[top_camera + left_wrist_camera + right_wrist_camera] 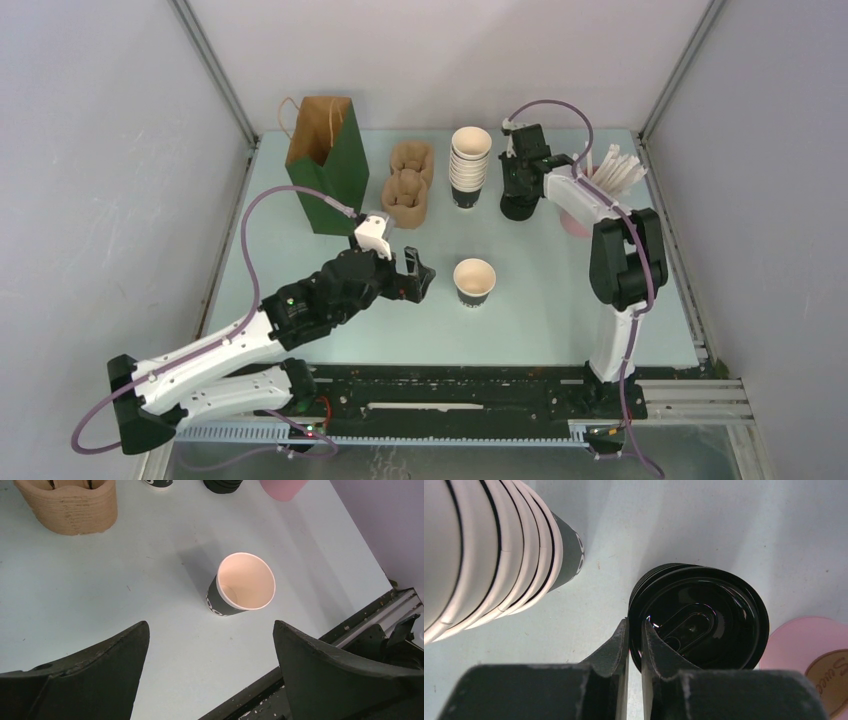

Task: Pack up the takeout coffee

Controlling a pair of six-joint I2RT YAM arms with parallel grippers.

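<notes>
The takeout coffee cup (474,281) (242,587) stands upright mid-table, dark outside, white inside, with no lid on it. My left gripper (424,275) (211,627) hovers open just left of it, the cup ahead of its wide-spread fingers. At the back, my right gripper (520,192) (634,625) points down at the stack of black lids (518,209) (704,615). Its fingers are closed on the near-left rim of the top lid, one outside and one inside. The green bag (328,165) stands open at the back left.
A tall stack of white-rimmed cups (469,165) (489,555) stands left of the lids. Brown pulp carriers (408,185) (70,505) sit beside the bag. A pink cup (575,222) (809,640) with white sticks (615,170) stands right of the lids. Walls enclose three sides.
</notes>
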